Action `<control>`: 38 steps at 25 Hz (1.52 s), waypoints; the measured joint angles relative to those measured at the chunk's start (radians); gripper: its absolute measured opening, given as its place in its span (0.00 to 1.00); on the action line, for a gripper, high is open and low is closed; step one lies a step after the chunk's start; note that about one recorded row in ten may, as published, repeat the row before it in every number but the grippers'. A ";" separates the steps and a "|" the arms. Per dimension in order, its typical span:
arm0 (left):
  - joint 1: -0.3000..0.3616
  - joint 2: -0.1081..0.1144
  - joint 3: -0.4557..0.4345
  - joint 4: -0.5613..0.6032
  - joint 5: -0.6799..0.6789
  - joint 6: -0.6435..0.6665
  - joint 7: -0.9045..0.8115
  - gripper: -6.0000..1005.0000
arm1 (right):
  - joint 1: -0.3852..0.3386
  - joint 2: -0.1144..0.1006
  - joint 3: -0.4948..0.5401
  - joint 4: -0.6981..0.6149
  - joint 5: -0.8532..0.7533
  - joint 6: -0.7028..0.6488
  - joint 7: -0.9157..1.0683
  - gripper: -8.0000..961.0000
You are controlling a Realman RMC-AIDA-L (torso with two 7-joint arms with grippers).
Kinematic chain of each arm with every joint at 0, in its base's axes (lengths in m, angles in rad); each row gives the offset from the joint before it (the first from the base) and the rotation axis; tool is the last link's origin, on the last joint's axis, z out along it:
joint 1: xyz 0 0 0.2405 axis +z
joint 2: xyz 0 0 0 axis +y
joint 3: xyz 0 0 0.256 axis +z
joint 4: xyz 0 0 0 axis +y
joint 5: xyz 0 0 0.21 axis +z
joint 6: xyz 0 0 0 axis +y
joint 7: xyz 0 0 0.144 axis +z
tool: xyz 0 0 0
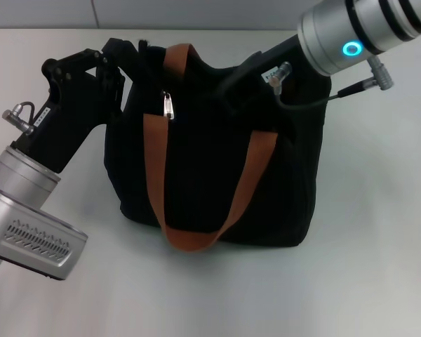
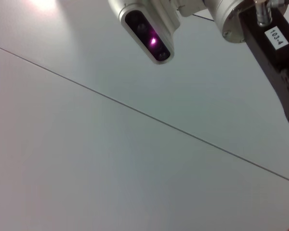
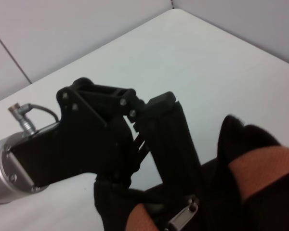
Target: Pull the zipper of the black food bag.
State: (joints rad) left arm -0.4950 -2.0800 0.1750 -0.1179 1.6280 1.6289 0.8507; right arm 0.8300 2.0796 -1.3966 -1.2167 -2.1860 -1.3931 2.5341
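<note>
The black food bag (image 1: 217,175) stands in the middle of the white table, with rust-orange handles (image 1: 154,154) draped over its front. The silver zipper pull (image 1: 168,105) hangs near the bag's upper left front, and it also shows in the right wrist view (image 3: 183,217). My left gripper (image 1: 124,57) is at the bag's top left corner, shut on the fabric edge there; the right wrist view shows it (image 3: 169,139) just beside the pull. My right gripper (image 1: 235,78) reaches down onto the bag's top right, dark against the bag.
The white table (image 1: 379,232) surrounds the bag. A pale wall (image 1: 196,12) lies behind it. The left wrist view shows only the wall and my right arm's wrist (image 2: 149,33).
</note>
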 joint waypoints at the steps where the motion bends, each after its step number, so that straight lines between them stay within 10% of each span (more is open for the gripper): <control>1: 0.000 0.000 0.000 0.000 0.000 0.000 0.000 0.02 | -0.002 0.000 0.008 -0.002 0.000 -0.011 -0.007 0.19; 15: -0.003 0.000 0.000 -0.011 0.005 0.003 0.004 0.02 | -0.057 -0.001 0.161 -0.008 0.148 -0.094 -0.035 0.03; 25: 0.000 0.000 0.000 -0.010 0.002 0.005 0.013 0.02 | 0.052 0.002 0.147 0.137 0.109 -0.061 0.006 0.41; 38: 0.004 0.000 -0.001 -0.013 0.001 0.004 0.028 0.02 | 0.112 0.006 0.088 0.188 0.058 0.006 0.045 0.41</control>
State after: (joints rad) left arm -0.4911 -2.0801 0.1742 -0.1304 1.6289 1.6329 0.8783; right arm 0.9420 2.0858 -1.3088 -1.0285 -2.1279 -1.3872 2.5791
